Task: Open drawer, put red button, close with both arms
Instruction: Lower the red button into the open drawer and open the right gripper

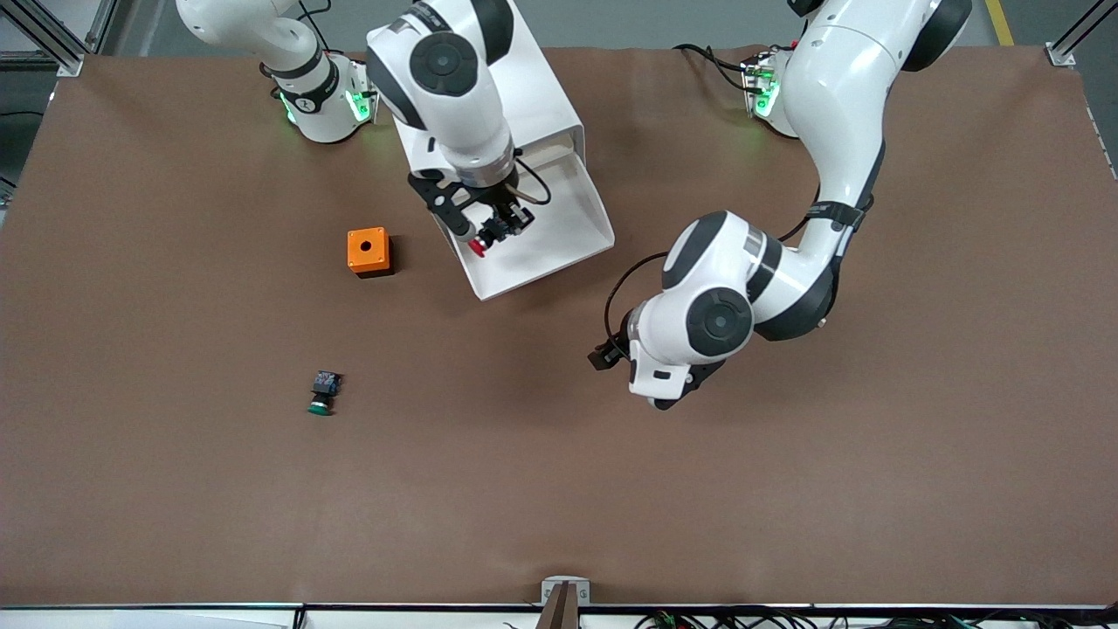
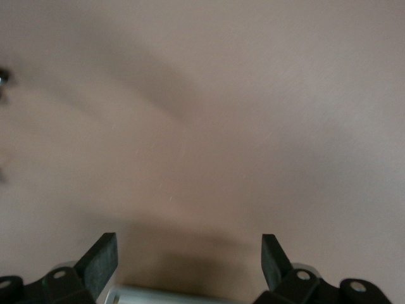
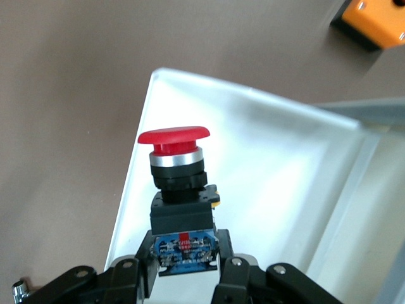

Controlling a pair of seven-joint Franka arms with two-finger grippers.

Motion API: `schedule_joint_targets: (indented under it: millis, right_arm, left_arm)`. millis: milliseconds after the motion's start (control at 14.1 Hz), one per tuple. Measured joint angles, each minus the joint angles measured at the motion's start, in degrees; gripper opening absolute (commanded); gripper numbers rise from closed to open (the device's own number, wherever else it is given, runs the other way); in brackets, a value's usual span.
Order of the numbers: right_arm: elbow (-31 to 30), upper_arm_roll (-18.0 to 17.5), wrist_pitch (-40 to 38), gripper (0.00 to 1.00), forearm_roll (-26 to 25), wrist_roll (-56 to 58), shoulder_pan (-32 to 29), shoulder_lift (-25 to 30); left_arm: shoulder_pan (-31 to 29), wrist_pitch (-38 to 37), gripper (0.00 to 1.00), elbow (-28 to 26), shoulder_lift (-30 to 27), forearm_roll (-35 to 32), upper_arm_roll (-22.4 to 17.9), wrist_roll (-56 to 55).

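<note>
The red button (image 1: 479, 247) has a red mushroom cap on a black-and-blue body. My right gripper (image 1: 489, 236) is shut on its blue base and holds it in the air. In the right wrist view the red button (image 3: 177, 171) hangs from the gripper (image 3: 183, 250) over the floor of the open white drawer (image 3: 272, 177), close to a side wall. The drawer (image 1: 563, 223) is pulled out of its white cabinet (image 1: 541, 96) toward the front camera. My left gripper (image 1: 603, 356) hovers open over bare table, apart from the drawer. Its fingers (image 2: 101, 259) hold nothing.
An orange box with a hole (image 1: 368, 251) stands beside the drawer, toward the right arm's end of the table. A green-capped button (image 1: 323, 393) lies nearer to the front camera than the box. The orange box (image 3: 373, 22) also shows in the right wrist view.
</note>
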State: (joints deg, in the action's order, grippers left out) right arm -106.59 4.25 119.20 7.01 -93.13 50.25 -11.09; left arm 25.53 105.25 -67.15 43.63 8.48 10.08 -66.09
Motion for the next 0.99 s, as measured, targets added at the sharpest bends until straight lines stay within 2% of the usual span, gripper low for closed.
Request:
schedule_joint_targets:
  millis: [567, 780, 851, 922, 993]
  right_arm:
    - [-0.2, 0.1, 4.1, 0.0, 0.0, -11.5, 4.8, -5.7]
    - [-0.7, 0.2, 4.1, 0.05, 0.0, -12.3, 4.9, -6.1]
    - [-0.7, 0.2, 4.1, 0.3, 0.0, -12.3, 4.9, -6.1]
    - [-0.7, 0.2, 4.1, 0.73, 0.0, -12.3, 5.1, -6.1]
    - [-0.7, 0.2, 4.1, 0.99, 0.0, -12.3, 5.3, -6.1]
  left_arm:
    - [2.4, 7.4, 1.0, -1.6, 0.3, -8.3, 0.0, 0.7]
    - [3.8, 7.8, 1.0, -3.1, 0.4, -11.3, 0.0, 0.7]
    - [4.3, 7.8, 1.0, -3.6, 0.4, -11.8, 0.0, 0.7]
    - [4.7, 7.8, 1.0, -4.1, 0.4, -11.9, 0.0, 0.7]
    - [5.3, 7.8, 1.0, -4.4, 0.4, -12.0, 0.0, 0.7]
